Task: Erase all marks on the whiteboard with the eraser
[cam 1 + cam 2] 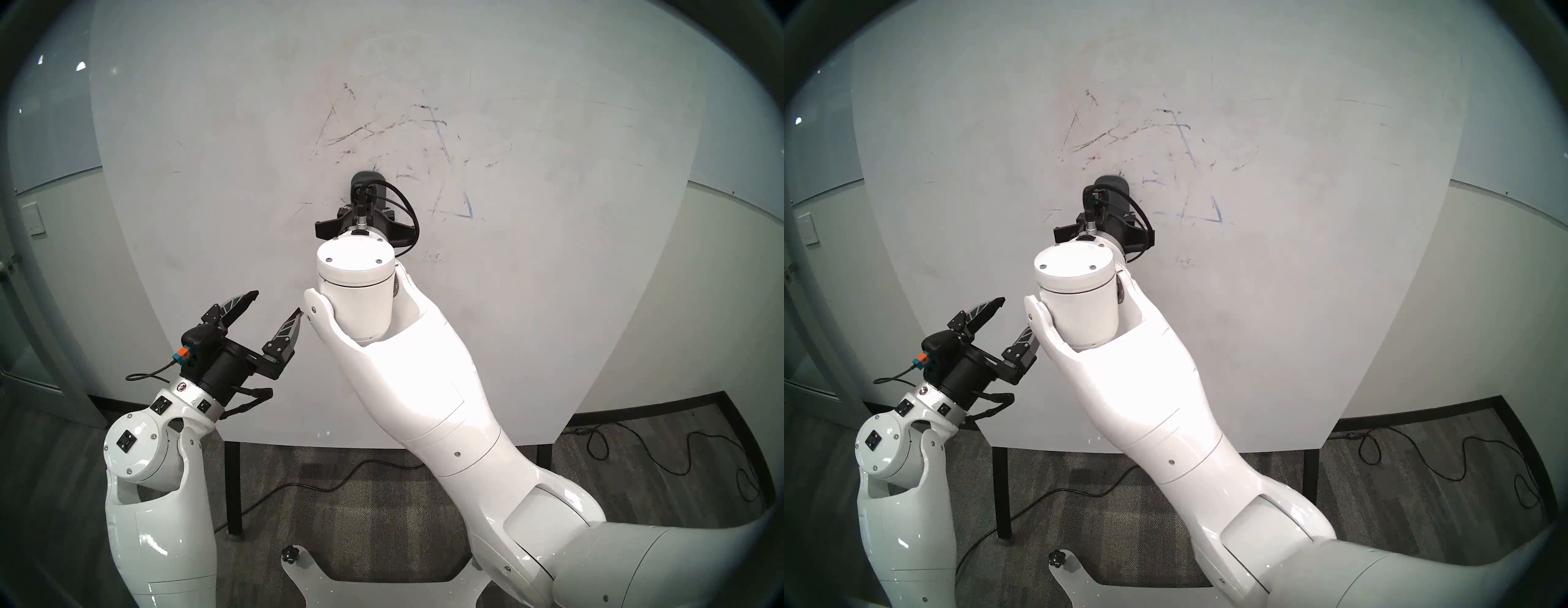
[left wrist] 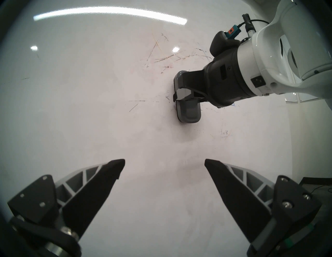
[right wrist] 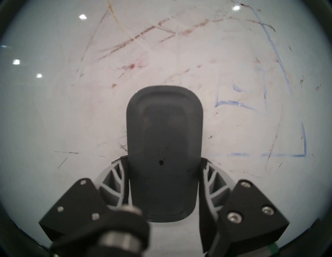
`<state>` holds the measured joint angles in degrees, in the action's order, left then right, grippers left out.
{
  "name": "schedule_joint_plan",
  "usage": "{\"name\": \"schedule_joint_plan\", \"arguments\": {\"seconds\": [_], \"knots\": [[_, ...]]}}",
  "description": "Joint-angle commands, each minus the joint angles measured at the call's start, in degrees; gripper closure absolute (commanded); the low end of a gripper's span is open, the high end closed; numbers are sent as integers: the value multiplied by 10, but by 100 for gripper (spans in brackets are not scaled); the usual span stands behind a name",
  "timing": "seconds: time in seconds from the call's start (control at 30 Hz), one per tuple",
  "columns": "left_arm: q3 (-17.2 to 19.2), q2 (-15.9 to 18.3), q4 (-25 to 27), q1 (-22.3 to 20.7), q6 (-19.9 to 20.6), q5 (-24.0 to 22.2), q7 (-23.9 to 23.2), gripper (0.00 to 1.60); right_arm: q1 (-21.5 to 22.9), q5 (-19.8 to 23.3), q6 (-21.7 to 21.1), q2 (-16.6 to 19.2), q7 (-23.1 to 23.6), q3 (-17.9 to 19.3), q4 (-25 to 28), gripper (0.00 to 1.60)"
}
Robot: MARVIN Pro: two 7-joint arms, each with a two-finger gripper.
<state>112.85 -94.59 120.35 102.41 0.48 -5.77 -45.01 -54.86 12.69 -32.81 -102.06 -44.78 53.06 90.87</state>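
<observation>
The dark grey eraser [image 3: 164,143] is flat against the whiteboard [image 1: 212,170], with my right gripper [image 3: 164,161] shut on its two long sides. In the left wrist view the eraser [image 2: 188,113] pokes out below the right gripper's fingers [image 2: 181,93]. Blue marks [image 3: 287,100] lie to its right: part of a triangle and a broken square. Reddish-brown and dark smudged streaks [image 3: 143,39] lie above it. In the head view the marks [image 1: 382,127] sit above and right of the right wrist. My left gripper [image 1: 278,303] hangs open and empty at the lower left, off the board.
The whiteboard stands on black legs [image 1: 233,488] over patterned carpet. Black cables [image 1: 636,450] trail on the floor at the right and under the board. A pale wall with a switch plate [image 1: 34,218] is at the left.
</observation>
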Motion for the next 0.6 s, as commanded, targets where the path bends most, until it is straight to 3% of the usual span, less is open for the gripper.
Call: {"name": "schedule_joint_plan", "arguments": {"seconds": [0.0, 0.57], "knots": [[-1, 0, 9, -1, -2, -3, 1, 0, 27, -7, 12, 2, -7, 21, -3, 160], [-1, 1, 8, -2, -2, -2, 0, 0, 24, -3, 14, 36, -16, 73, 13, 160]]}}
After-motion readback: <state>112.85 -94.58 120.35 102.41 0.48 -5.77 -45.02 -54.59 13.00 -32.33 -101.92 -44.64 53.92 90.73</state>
